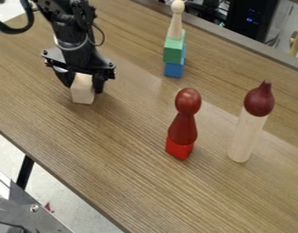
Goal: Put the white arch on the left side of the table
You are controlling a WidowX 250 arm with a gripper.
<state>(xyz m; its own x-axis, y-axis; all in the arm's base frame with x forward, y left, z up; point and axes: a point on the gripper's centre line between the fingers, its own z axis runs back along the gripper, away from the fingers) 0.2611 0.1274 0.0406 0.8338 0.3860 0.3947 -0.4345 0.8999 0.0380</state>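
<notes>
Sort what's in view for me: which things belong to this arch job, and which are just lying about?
Job:
- gripper
- pale block between its fingers, probably the white arch
- table

Just lying about:
- pale peg on green block, blue block below
- dark red peg on red block
- pale cylinder topped by dark red piece

The white arch (83, 91) is a pale, creamy block with flat sides and straight edges. It looks plain and smooth. It is right under the black hand (84, 83), with one finger on each side of it, and its top part is tucked up between them. Its lower part pokes out below the hand. It stands up tall, and its curved cut-out is hard to see.
</notes>
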